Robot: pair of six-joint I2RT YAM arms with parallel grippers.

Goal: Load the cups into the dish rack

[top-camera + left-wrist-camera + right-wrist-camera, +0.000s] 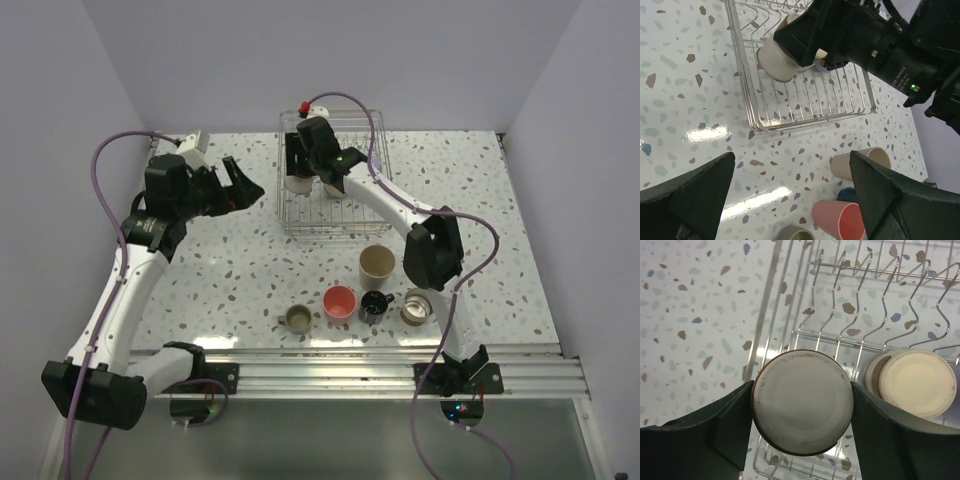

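Your right gripper [802, 405] is inside the dish rack [333, 205], near its left wall, and its two fingers are clamped on the sides of a beige cup [802, 390]. The cup's bottom faces the wrist camera, so its mouth points away, toward the rack wires. From the left wrist view the cup looks tilted over the rack floor; whether it touches the wires you cannot tell.

Just beside it to the right, a cream-bottomed cup [912, 382] sits bottom-up in the rack among the tines.

Your left gripper [243, 182] hangs over the desk [200, 270] to the left of the rack, with its fingers [690, 195] spread wide apart and nothing between them.

Five cups stand on the desk near the arm bases, all outside the rack. In the row, from left to right, you have an olive-grey mug [298, 319], the coral-pink cup [340, 302], the black mug [375, 305] and a metal cup [417, 307]. The tan cup [377, 265] stands behind that row, between it and the rack, mouth up.
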